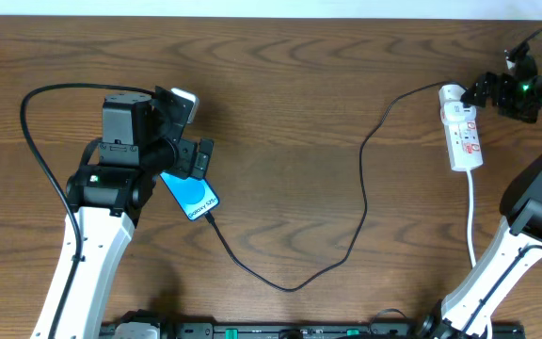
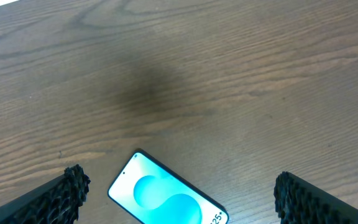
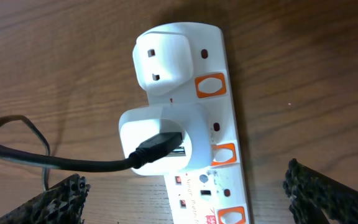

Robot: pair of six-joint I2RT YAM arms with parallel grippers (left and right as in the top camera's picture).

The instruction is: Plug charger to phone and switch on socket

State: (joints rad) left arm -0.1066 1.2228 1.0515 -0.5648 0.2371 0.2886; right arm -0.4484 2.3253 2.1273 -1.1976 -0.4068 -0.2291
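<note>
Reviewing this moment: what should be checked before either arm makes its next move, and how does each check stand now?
1. Left gripper open: ok, fingers spread either side of the phone.
2. Right gripper open: ok, above the socket.
3. Charger connected at the socket end: ok, its black connector sits in the white adapter on the socket.
4. Charger tip seated in the phone: cannot tell; overhead, the cable reaches the phone's lower end, but the port is too small to read.
5. Socket switched on: cannot tell; the orange switches show no clear position.
</note>
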